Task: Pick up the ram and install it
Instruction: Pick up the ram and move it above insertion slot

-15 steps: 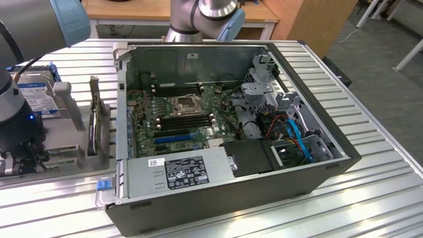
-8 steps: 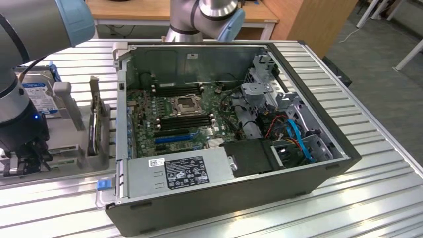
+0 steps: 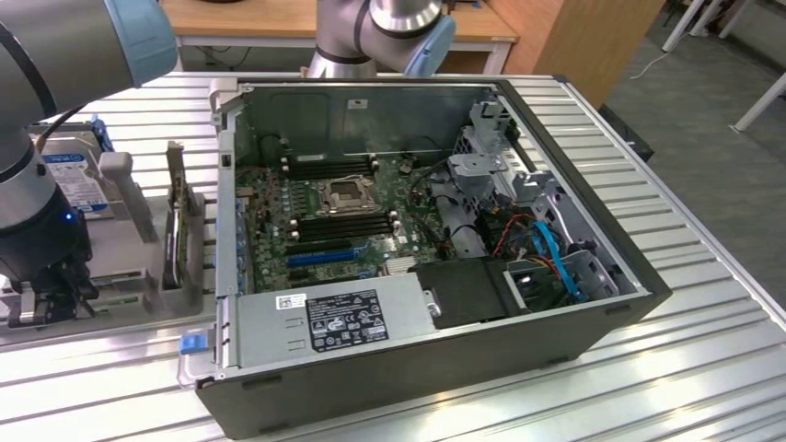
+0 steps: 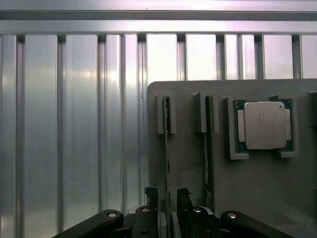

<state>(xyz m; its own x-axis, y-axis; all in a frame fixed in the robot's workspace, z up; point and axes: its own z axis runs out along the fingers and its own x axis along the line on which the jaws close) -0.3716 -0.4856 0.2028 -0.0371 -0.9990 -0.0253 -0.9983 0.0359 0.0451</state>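
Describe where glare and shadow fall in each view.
Wrist view: strong glare washes the ribbed silver metal table, while the thin green ram stick sits dim in the grey holder. Exterior view: the open black computer case shades its motherboard.
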